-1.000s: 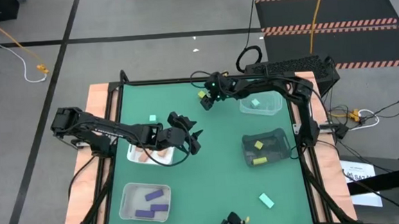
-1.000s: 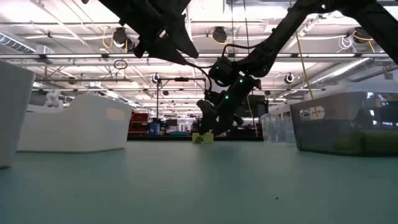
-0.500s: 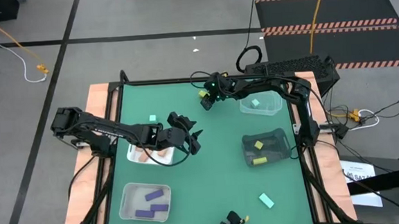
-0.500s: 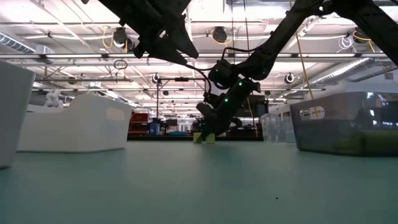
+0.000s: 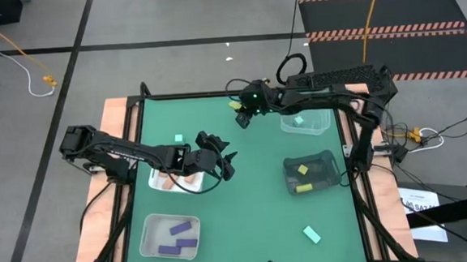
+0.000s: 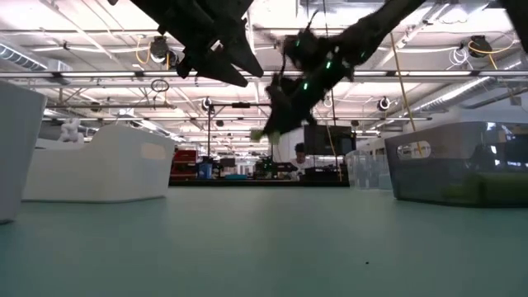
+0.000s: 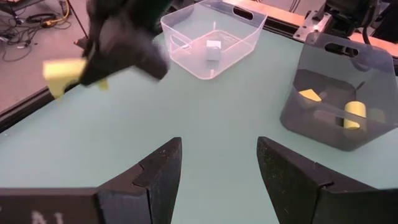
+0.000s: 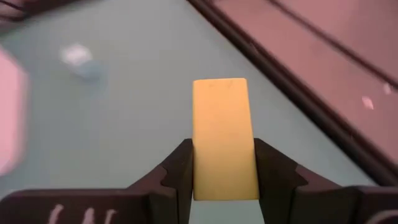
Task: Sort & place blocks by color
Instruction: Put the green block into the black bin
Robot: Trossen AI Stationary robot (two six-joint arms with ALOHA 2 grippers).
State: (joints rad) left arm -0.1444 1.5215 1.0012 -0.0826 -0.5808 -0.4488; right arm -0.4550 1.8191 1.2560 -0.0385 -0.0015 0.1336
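My right gripper point(image 8: 224, 152) is shut on a yellow block point(image 8: 222, 124), a short bar, high above the table's far middle point(image 5: 234, 106). The left wrist view shows the same block point(image 7: 62, 73) under the dark gripper. My left gripper point(image 5: 226, 162) stands open above the table's middle, beside the white tray point(image 5: 157, 184) that holds pink blocks. One mint block point(image 5: 179, 139) lies flat on the mat at the far left, another point(image 5: 311, 234) at the near right. My right gripper pinches the yellow bar by its two long sides point(image 8: 198, 168) between its two fingers. The fingers lie along the bar, and much of its length sticks out past their tips. The bar hangs clear of the table point(image 6: 260, 132), below the downward-slanting fingers.
A clear tray point(image 5: 153, 248) at the near left holds purple blocks. A dark tray point(image 5: 327, 167) at the right holds yellow blocks. A clear tray point(image 5: 323, 127) at the far right holds a mint block. Open mat lies in the middle and near the front edge.
My right gripper has taken hold of the yellow block, which stood on the mat at the far middle, and has gone up with it. The block is now lifted well clear of the table.
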